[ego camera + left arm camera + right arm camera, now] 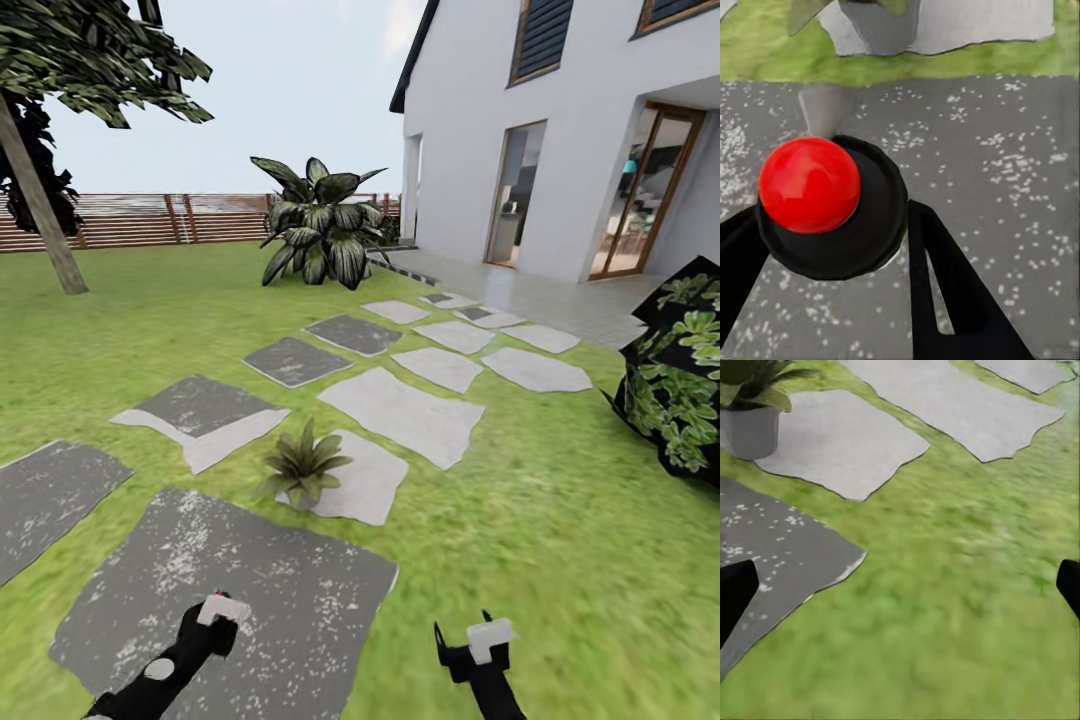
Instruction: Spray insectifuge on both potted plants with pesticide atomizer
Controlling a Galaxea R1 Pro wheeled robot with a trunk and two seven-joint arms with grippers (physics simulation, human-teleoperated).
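Left hand [832,247] grips a black round-bodied thing topped with a red ball, most likely the pesticide atomizer [810,184], its dark fingers [945,285] pressed against both sides above a grey speckled paving slab [982,165]. In the head view this left hand [222,612] sits at 7 o'clock over the large dark slab [230,590], while the right hand [478,640] sits at 5 o'clock over the lawn [560,540]. Seen from the right wrist, the right hand's fingertips [735,592] stand far apart at opposite edges with nothing between them but grass and a corner of the dark slab. One potted plant [302,465] stands just past center at 6 o'clock, on the near corner of a pale stepping stone [365,480]; its grey pot [750,431] shows from the right wrist. A big broad-leaved bush [320,225] grows at 12 o'clock before the slat fence [130,220], and a white house [540,140] stands at 2 o'clock.
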